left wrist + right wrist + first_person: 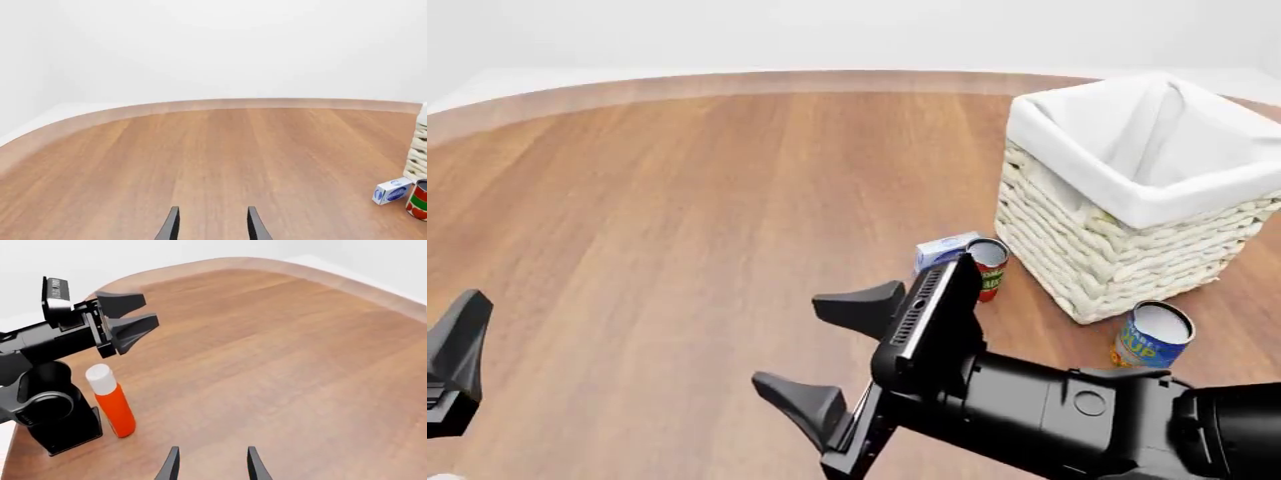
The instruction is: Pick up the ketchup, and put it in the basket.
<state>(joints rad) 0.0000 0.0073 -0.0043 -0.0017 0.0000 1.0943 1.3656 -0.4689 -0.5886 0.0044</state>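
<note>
The red ketchup squeeze bottle (112,405) stands upright beside the left arm's base, nearer the left gripper (130,315); the right gripper (827,350) faces it. Both jaws gape, empty.

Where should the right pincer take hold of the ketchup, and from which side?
Grip the ketchup around its red body, below the white cap, with a level approach. It stands upright beside the left arm's base, so come from the open table side. The right pincer is open with nothing between its fingers.
</note>
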